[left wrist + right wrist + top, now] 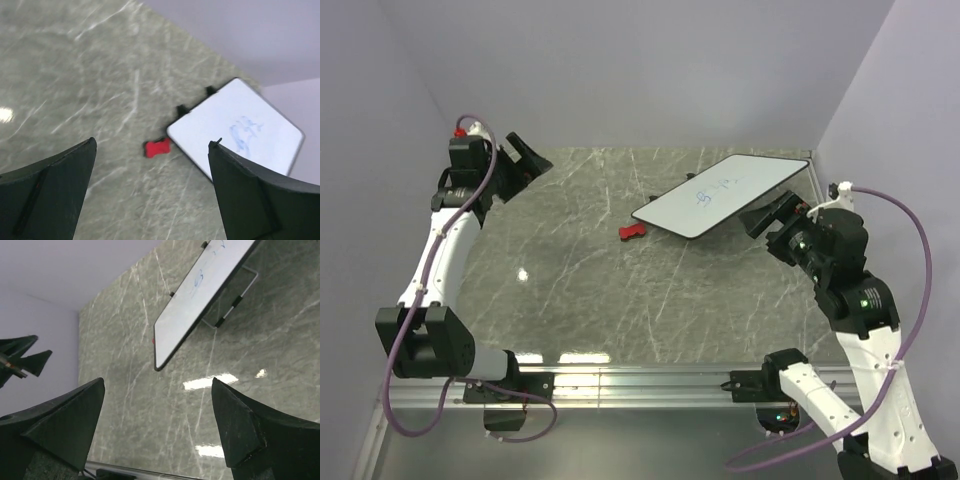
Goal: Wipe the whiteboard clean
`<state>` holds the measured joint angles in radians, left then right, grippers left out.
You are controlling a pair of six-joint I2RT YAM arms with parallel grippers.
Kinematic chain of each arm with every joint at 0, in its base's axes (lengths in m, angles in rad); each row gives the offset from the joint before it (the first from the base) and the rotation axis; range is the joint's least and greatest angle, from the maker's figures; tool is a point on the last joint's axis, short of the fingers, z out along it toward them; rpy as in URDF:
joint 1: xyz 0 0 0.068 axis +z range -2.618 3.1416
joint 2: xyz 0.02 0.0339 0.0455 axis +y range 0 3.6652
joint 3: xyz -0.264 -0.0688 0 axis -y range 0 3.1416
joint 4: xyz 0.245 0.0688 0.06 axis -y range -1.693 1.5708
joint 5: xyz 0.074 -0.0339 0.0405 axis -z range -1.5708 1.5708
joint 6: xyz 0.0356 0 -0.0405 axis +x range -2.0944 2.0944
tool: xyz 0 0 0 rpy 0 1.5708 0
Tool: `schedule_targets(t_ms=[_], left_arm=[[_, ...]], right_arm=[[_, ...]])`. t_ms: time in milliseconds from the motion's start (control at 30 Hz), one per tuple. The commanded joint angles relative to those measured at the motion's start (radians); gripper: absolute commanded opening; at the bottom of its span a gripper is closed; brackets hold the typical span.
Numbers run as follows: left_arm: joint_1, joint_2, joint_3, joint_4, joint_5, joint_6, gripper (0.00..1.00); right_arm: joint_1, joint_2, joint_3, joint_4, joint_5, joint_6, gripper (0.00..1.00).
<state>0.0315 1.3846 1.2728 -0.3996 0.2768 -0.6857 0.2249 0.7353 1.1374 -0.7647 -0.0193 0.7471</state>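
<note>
Whiteboard (725, 193): white, thin black rim, rounded corners.

Top view. The board lies slantwise at the far right of the grey marbled table (620, 300), with small blue scribbles (705, 197) near its middle. A red bone-shaped eraser (632, 232) lies on the table just beside the board's near left corner. The left gripper (525, 160) is raised over the far left of the table, fingers apart, holding nothing, well apart from the board. The right gripper (775, 215) is near the board's right edge, fingers apart, holding nothing; whether it touches the rim cannot be told.

Left wrist view. Both dark fingers (55, 195) stand wide apart with the eraser and the board's corner in view between them. The eraser (157, 148) lies just beside the board's (235, 127) corner. Two small black tabs show along the board's edge, and the blue marks are blurred.

Right wrist view. The fingers (65, 425) are spread wide, with nothing between them. The board (200, 295) is seen nearly edge-on, tilted and propped on a wire stand (235, 295). A sliver of red shows at its lower edge. The left gripper's tips appear at the left border.
</note>
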Motion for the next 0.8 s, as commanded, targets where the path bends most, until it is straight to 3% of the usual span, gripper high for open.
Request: schedule_targets(t_ms=[0,67,167,233,400,600,767], left_arm=[[-0.021,-0.071,0.103,0.065,0.099,-0.005,0.99],[-0.018,-0.085,0.065,0.097,0.114,-0.011,0.99],[-0.027,-0.027,0.115,-0.031,0.076,0.011,1.0],[-0.114,-0.033,0.111,-0.051,-0.023,0.046,0.99],[-0.205,-0.013,0.129,-0.134,-0.203,0.077,1.0],[-0.249,-0.048,0.048,-0.061,-0.258,0.06,0.99],[-0.249,0.065,0.074,-0.011,-0.249,0.126,0.99]], right_arm=[[0.004,0.027,0.073,0.002,-0.014,0.027,0.94],[0.004,0.023,0.049,0.014,-0.022,0.061,0.94],[0.002,0.012,0.022,0.025,-0.034,0.109,0.94],[0.001,0.013,0.019,0.007,-0.044,0.135,0.94],[0.002,0.033,0.012,0.015,-0.047,0.179,0.95],[0.002,0.116,0.015,0.024,-0.056,0.233,0.95],[0.004,0.183,-0.007,0.051,-0.074,0.302,0.95]])
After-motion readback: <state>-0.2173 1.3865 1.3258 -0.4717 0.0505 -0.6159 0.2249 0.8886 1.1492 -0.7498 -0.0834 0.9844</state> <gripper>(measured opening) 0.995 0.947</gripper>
